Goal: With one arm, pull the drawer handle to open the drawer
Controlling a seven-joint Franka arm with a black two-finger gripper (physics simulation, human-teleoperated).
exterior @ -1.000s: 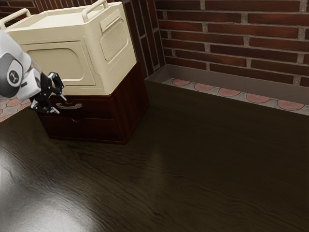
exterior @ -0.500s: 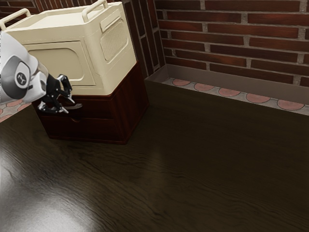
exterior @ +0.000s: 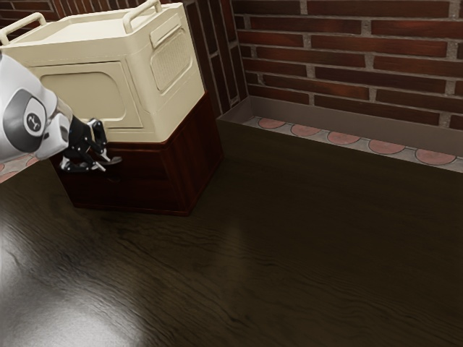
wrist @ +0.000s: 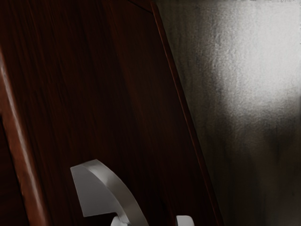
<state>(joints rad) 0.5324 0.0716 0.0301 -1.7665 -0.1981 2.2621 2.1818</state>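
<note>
Black two-finger gripper (exterior: 106, 162), fingers apart, at the curved silvery metal handle (wrist: 114, 185), partly cut off in the wrist view.

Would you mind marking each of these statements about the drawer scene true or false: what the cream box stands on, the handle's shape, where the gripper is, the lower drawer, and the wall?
1. The cream box stands on the wooden drawer unit. True.
2. The handle is a round black knob. False: it is a curved, grey, metallic-looking pull.
3. The gripper is at the handle, on the unit's front. True.
4. The lower drawer stands wide open. False: it is closed, its front in line with the unit.
5. The wall behind the table is brick. True.
</note>
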